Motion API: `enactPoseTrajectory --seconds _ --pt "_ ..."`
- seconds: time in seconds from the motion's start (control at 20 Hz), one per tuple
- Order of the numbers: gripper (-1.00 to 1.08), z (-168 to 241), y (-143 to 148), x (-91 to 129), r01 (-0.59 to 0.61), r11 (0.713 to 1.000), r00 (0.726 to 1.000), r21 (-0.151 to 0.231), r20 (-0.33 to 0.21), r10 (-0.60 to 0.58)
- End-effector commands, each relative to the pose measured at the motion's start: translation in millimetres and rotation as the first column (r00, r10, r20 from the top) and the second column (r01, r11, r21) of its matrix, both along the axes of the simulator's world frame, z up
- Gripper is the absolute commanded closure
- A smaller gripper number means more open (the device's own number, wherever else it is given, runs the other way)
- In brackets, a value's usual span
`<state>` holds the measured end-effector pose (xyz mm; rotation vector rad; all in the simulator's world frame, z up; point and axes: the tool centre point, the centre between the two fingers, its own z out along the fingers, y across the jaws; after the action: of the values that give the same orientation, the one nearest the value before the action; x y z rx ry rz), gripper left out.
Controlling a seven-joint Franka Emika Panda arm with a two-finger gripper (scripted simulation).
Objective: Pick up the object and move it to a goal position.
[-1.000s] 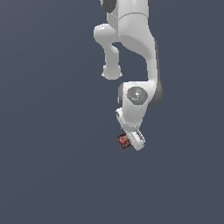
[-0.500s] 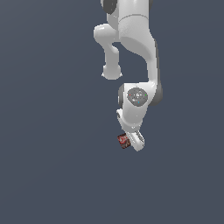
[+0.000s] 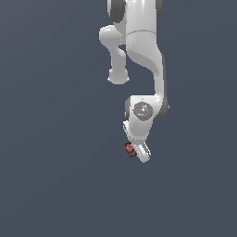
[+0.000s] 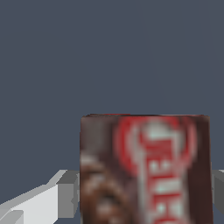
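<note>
- Where the exterior view shows the white arm (image 3: 139,51) reaching down from the top edge, the gripper (image 3: 137,152) sits at its lowest end, a bit to the exterior view's right of centre.
- Small red-brown box (image 3: 129,149) sits, not yet gripped, at the gripper tip, poking out toward the exterior view's left of the white fingers (image 3: 142,152).
- Box edges are too small here to read any lettering.
- All around arm and box is plain dark grey-blue background (image 3: 51,176); open room on both sides and below, nothing near the box.
- No surface edge or horizon can be told apart in this view.
- Wrist view: box (image 4: 145,169) fills the lower middle, its straight far edge sharp against the grey background (image 4: 109,52).
- White lettering inside a red oval on a brown face, blurred.
- Grey-white finger (image 4: 48,202) is at one side edge of the box; a sliver of the other finger (image 4: 217,183) is at the opposite edge.
- Jaws are wide open, not clamped on the box.
- Beyond the box's far edge: only open flat grey.
</note>
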<state>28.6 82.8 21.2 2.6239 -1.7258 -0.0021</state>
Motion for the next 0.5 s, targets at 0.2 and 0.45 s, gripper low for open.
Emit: enactPoseTrajectory --seconds 0.2,0.45 --pt "1.08 -5.5 0.0 1.6 0.001 1.000 1.000 0.000 0.002 -0.001" --pt "1.08 -5.5 0.0 1.6 0.001 1.000 1.000 0.000 0.002 -0.001"
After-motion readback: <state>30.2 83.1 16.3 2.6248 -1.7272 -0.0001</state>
